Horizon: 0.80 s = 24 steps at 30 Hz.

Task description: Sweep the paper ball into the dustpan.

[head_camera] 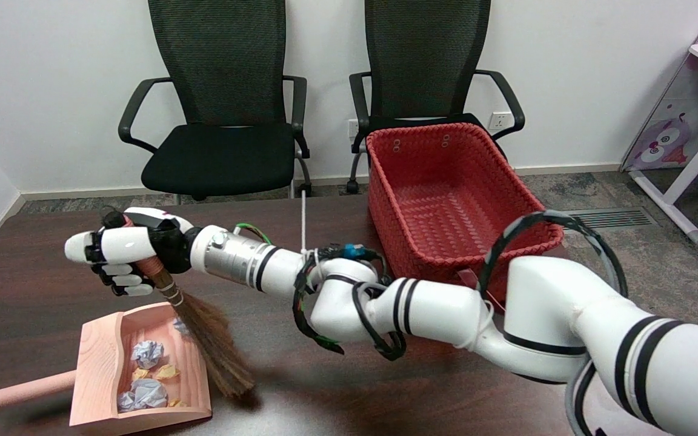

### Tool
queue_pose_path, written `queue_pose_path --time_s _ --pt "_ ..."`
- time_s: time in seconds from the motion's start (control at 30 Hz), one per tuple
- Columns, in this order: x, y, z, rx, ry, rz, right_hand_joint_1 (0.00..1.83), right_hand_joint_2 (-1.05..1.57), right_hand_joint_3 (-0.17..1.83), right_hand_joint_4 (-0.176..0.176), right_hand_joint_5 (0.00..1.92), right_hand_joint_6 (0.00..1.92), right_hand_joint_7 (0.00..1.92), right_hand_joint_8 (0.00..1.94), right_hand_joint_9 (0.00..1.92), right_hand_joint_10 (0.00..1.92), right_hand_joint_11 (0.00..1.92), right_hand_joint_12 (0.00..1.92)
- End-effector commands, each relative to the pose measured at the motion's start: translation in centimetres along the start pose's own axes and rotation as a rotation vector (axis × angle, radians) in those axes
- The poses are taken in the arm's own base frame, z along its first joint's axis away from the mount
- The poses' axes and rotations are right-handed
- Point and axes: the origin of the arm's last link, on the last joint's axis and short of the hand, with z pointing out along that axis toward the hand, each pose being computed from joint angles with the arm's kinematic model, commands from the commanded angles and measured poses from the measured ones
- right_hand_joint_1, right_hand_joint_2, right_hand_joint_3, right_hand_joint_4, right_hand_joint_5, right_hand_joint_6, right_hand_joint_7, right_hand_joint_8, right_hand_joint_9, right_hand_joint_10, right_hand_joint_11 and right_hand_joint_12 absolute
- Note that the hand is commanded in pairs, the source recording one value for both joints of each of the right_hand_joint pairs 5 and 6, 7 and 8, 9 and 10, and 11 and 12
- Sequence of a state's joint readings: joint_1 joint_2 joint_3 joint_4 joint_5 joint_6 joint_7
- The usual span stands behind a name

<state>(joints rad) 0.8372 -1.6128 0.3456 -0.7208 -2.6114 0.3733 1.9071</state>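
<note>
The sweeping looks all but done — the paper balls (148, 353) lie inside the pink dustpan (102, 363) at the near left of the tabletop (22, 303), and none shows outside it. The right hand (120, 257) has its fingers wrapped tight round the handle of the small broom (216, 345), whose bristles hang at the pan's open right side — probably only setting it down remains.

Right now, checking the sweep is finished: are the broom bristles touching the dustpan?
Cannot tell. In the head view the broom bristles overlap the dustpan right wall, but one view cannot show contact or gap.
</note>
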Motion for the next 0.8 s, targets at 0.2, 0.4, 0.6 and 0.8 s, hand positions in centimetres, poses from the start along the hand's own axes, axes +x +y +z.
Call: queue_pose_path --time_s 0.2,0.4,0.6,0.8 --pt "0.2 -5.2 -3.3 0.257 0.034 0.628 0.84 1.44 1.78 -0.011 1.92 1.92 1.92 1.92 1.92 1.92 1.92 1.92" --pt "1.4 -6.9 -3.9 0.379 0.032 0.568 0.84 1.39 1.81 -0.011 1.92 1.92 1.92 1.92 1.92 1.92 1.92 1.92" --pt "3.5 -8.4 -5.3 0.419 0.062 0.355 0.84 1.28 1.83 -0.012 1.92 1.92 1.92 1.92 1.92 1.92 1.92 1.92" --pt "5.6 -9.1 -7.3 0.436 0.147 0.223 0.82 1.24 1.83 -0.013 1.92 1.92 1.92 1.92 1.92 1.92 1.92 1.92"
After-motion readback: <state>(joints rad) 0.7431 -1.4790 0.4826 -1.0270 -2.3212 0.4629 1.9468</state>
